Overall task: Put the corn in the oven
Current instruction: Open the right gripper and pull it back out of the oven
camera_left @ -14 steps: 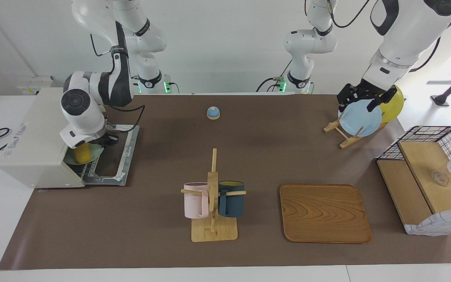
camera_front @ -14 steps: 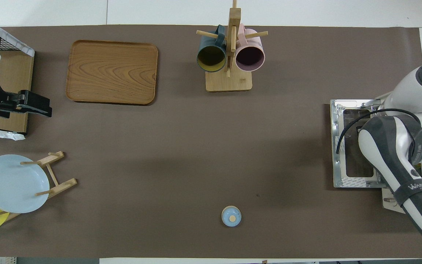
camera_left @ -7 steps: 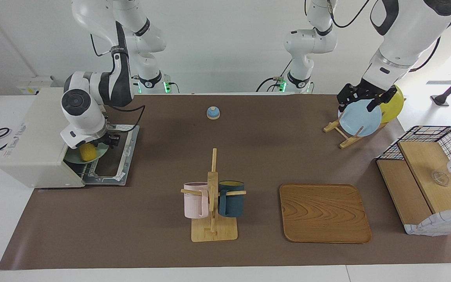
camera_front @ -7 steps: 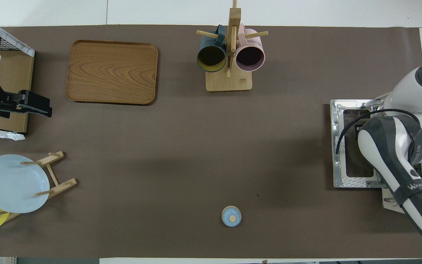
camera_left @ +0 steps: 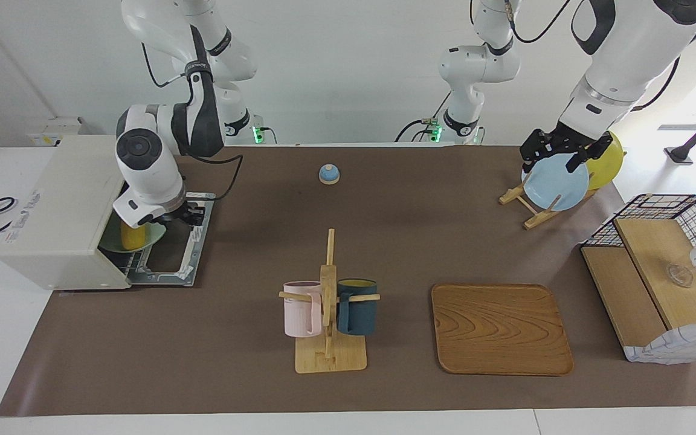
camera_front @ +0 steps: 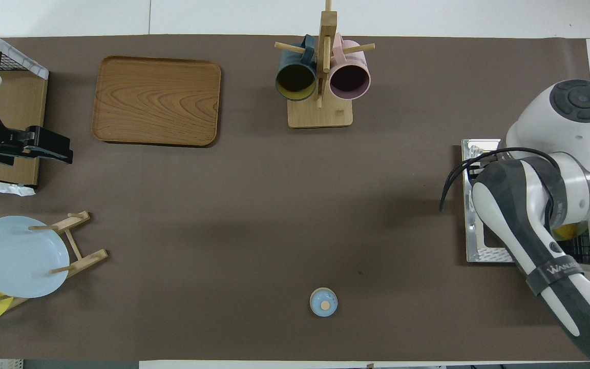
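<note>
The off-white oven (camera_left: 52,205) stands at the right arm's end of the table, its door (camera_left: 173,251) folded down flat. The yellow corn (camera_left: 132,235) lies on a green plate (camera_left: 153,237) on the rack in the oven's mouth. A bit of the corn also shows in the overhead view (camera_front: 564,231), beside the arm. My right gripper (camera_left: 180,216) hangs over the open door, just beside the corn and partly covering it. My left gripper (camera_left: 552,162) waits open and empty in the air by the plate rack.
A mug tree (camera_left: 328,302) with a pink and a dark mug stands mid-table, a wooden tray (camera_left: 501,329) beside it. A small blue bell (camera_left: 328,174) sits near the robots. A plate rack (camera_left: 556,181) and a wire-and-wood basket shelf (camera_left: 656,278) stand at the left arm's end.
My right arm has drawn back from the oven's mouth toward the table's middle. The corn stays on the green plate and now peeks out in the overhead view. The left arm has not moved.
</note>
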You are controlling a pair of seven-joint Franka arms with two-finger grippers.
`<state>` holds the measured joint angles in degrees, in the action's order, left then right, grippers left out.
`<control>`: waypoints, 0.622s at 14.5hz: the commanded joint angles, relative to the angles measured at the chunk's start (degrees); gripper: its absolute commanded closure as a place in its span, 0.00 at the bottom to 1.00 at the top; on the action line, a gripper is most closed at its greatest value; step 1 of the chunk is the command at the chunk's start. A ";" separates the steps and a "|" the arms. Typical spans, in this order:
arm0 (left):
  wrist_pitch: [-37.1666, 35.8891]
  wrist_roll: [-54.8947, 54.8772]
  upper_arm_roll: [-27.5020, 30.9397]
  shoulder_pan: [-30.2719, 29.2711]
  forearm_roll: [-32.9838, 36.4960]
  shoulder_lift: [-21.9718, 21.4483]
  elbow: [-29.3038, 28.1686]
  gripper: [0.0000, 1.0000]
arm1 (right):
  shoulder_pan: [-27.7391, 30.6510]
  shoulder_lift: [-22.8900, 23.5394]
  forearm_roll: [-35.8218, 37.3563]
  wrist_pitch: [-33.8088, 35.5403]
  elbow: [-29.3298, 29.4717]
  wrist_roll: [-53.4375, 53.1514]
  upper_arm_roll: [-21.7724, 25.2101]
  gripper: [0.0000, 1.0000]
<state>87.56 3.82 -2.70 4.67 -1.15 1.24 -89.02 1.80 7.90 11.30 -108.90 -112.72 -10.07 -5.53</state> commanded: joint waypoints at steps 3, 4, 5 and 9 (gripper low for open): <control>-0.28 -0.31 -0.20 -0.53 -0.61 -1.33 -1.16 0.00 | 0.40 -0.17 -4.09 -12.89 -8.47 -3.64 -1.94 1.00; -0.28 -0.31 -0.20 -0.53 -0.61 -1.33 -1.16 0.00 | -0.82 1.05 -4.18 -15.88 -9.62 -4.42 -1.94 1.00; -0.28 -0.31 -0.20 -0.53 -0.70 -1.33 -1.16 0.00 | -1.36 2.37 -4.09 -17.74 -9.98 -5.56 -1.94 1.00; -0.28 -0.31 -0.20 -0.53 -0.70 -1.33 -1.16 0.00 | -1.36 3.26 -4.09 -18.19 -9.89 -5.84 -1.94 1.00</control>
<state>87.56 3.82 -2.70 4.67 -1.15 1.24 -89.02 0.02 11.81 7.88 -126.64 -122.30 -15.39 -7.24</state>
